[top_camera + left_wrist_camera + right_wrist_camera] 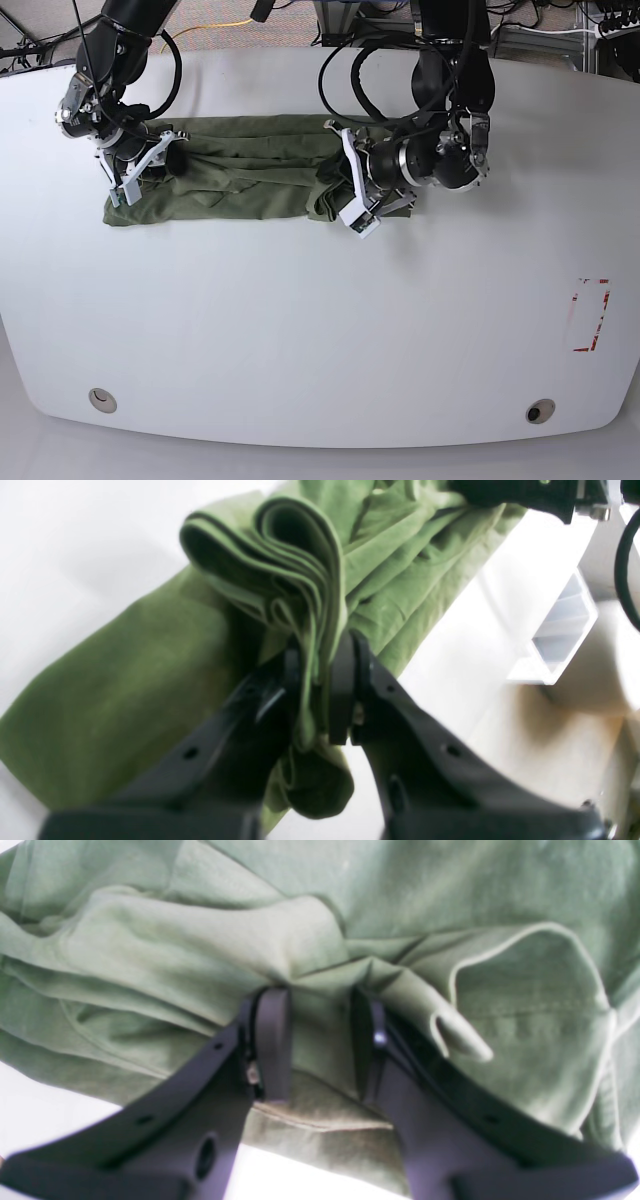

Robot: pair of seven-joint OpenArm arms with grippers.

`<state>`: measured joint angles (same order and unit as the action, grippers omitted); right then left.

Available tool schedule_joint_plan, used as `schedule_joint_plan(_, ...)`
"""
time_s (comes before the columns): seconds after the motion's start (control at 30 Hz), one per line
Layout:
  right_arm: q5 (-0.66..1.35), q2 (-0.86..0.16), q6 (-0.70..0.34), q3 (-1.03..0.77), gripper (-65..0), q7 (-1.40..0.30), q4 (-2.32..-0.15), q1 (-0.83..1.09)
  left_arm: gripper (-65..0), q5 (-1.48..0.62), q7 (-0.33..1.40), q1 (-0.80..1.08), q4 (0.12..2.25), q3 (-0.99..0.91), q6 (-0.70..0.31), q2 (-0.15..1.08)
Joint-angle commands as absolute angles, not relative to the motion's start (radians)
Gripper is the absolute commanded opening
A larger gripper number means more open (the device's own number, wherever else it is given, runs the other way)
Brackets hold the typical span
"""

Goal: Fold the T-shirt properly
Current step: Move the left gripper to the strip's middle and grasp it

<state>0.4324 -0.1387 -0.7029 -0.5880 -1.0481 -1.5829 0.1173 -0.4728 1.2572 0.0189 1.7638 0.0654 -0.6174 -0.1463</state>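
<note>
The olive-green T-shirt (250,170) lies as a long wrinkled band across the back of the white table. In the base view my left gripper (342,190) is at the band's right end. The left wrist view shows that left gripper (322,650) shut on several bunched layers of the T-shirt (140,690), with a looped fold standing above the fingers. At the band's left end is my right gripper (150,165). In the right wrist view the right gripper (320,1000) pinches a thick ridge of the T-shirt (200,950), and the cloth puckers toward its fingertips.
The white table (320,320) has a red-marked rectangle (590,315) at the right and two round fittings near its front edge (100,400). Cables run behind the arms at the back. An aluminium frame piece (560,635) shows beyond the table edge.
</note>
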Motion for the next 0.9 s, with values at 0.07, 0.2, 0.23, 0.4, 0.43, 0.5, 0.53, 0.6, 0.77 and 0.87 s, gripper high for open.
schedule_joint_plan(0.07,0.423,-0.147,-0.698,-0.590,-45.5,-1.063,-1.590,0.113,-54.9,-0.492,1.233,-0.018,1.747,0.130,-0.615,-0.157)
schedule_joint_plan(0.2,0.423,-0.147,-0.698,-0.590,-45.5,-1.063,-1.593,0.111,-39.0,-0.496,1.234,-0.041,1.725,0.157,-0.615,-0.157)
schedule_joint_plan(0.23,0.424,-0.147,-0.698,-0.590,-45.5,-1.063,-1.593,0.111,-35.6,-0.496,1.236,-0.044,1.730,0.182,-0.615,-0.157)
schedule_joint_plan(0.4,0.424,-0.147,-0.698,-0.590,-45.5,-1.064,-1.595,0.108,-30.6,-0.496,1.241,-0.053,1.856,0.277,-0.598,-0.157)
schedule_joint_plan(0.43,0.424,-0.147,-0.698,-0.590,-45.5,-1.064,-1.593,0.107,-30.4,-0.496,1.241,-0.053,1.888,0.291,-0.590,-0.157)
schedule_joint_plan(0.5,0.424,-0.147,-0.698,-0.590,-45.5,-1.064,-1.593,0.105,-29.4,-0.499,1.241,-0.053,1.940,0.297,-0.590,-0.157)
schedule_joint_plan(0.53,0.424,-0.147,-0.698,-0.590,-45.5,-1.064,-1.595,0.105,-29.4,-0.499,1.241,-0.051,1.956,0.297,-0.590,-0.157)
schedule_joint_plan(0.6,0.424,-0.147,-0.698,-0.590,-45.5,-1.064,-1.596,0.105,-29.7,-0.499,1.241,-0.050,1.969,0.292,-0.590,-0.157)
schedule_joint_plan(0.77,0.424,-0.147,-0.698,-0.591,-45.5,-1.067,-1.636,0.097,-29.9,-0.493,1.237,-0.041,1.966,0.151,-0.588,-0.131)
schedule_joint_plan(0.87,0.424,-0.122,-0.698,-0.596,-45.0,-1.096,-1.687,0.081,-29.9,-0.496,1.236,-0.025,1.951,0.067,-0.588,-0.065)
